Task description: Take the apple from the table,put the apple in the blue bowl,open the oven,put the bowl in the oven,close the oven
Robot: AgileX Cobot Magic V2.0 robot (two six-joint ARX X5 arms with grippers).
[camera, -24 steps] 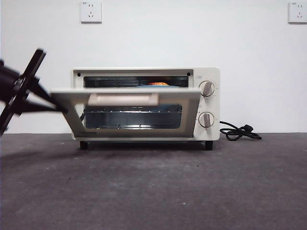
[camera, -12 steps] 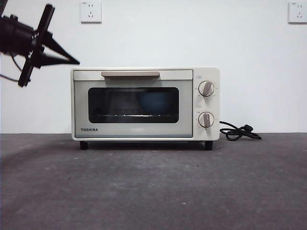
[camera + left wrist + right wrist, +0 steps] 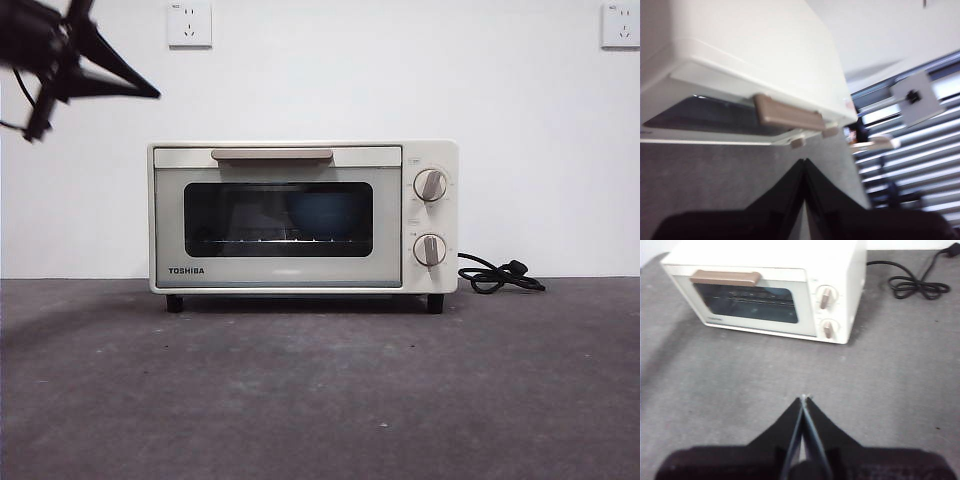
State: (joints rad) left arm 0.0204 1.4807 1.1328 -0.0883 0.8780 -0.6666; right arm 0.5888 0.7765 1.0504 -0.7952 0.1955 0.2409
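Observation:
The cream-white oven (image 3: 303, 217) stands on the table (image 3: 320, 390) with its dark glass door shut and its tan handle (image 3: 271, 155) at the top. Behind the glass the blue bowl (image 3: 325, 216) shows dimly on the rack; the apple is hidden. My left gripper (image 3: 155, 95) hangs shut and empty at the upper left, above and left of the oven's top corner; in the left wrist view its tips (image 3: 804, 161) are clear of the handle (image 3: 789, 113). My right gripper (image 3: 803, 399) is shut and empty, held high over the table in front of the oven (image 3: 765, 287).
A coiled black cord (image 3: 500, 274) lies on the table to the right of the oven, also seen as the cord (image 3: 915, 285) in the right wrist view. Two wall sockets (image 3: 190, 24) sit on the white wall behind. Two knobs (image 3: 430, 185) are on the oven's right panel.
The oven door swung up from half open to fully shut. The left gripper rose from beside the door's left edge to above the oven's upper left corner.

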